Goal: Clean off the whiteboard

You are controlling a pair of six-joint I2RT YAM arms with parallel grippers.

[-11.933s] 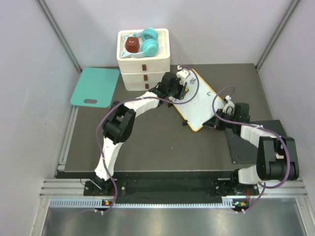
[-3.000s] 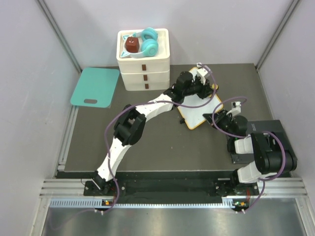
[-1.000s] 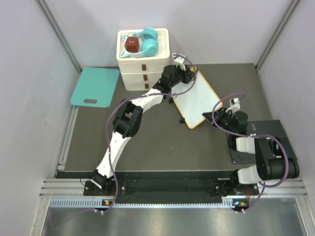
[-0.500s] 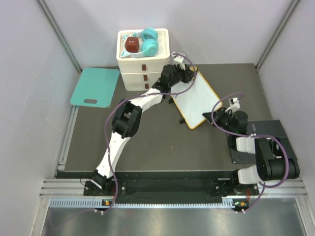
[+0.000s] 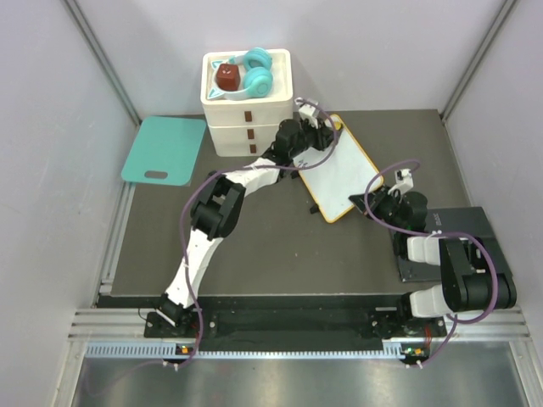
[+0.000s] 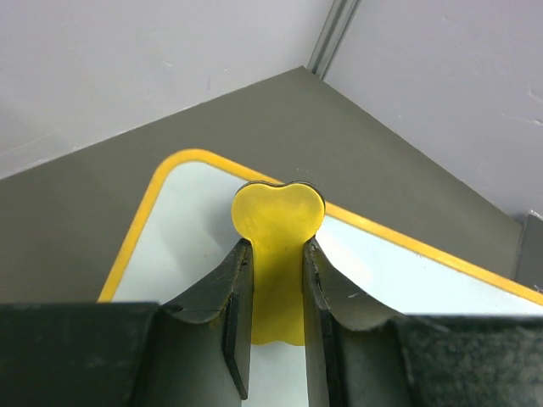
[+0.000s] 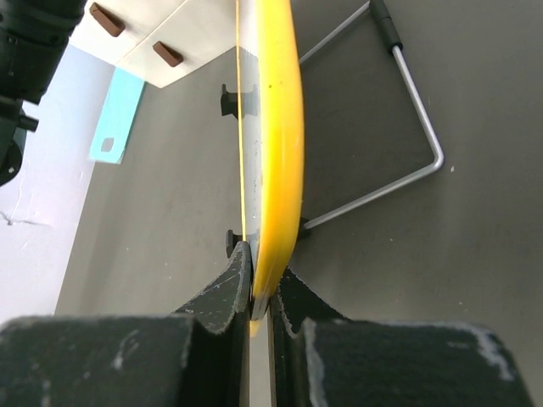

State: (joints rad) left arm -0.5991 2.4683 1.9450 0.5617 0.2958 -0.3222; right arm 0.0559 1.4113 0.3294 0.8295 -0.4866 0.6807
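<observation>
**Wiping under way at the board's far corner, other arm bracing**

The wiping step is in hand. The left tool is gripping a flat, yellow, heart-shaped eraser, its two fingers clamped on the eraser's narrow lower part. The rounded lobes are pointing out ahead of the fingers. The eraser is lying against the face of the small flat whiteboard with a thin orange-yellow rim and rounded corners, just inside one rounded corner.

In the top view that corner is the far one, the one nearest the white stacked drawer unit. The right tool is pinching the board's near edge, closed on the yellow rim, and seems to be steadying it. The board is standing tilted on a bent grey wire stand over the dark grey tabletop, not lying flat.

No black scribbles are showing on the parts of the face in view, so the job is looking close to finished. The area under the left arm is hidden, though, and cannot be judged.

The next move is calling for a stroke back down the face toward the near edge. It needs light, even pressure so the propped board is not pushed off its stand, with the right tool holding firm.
</observation>
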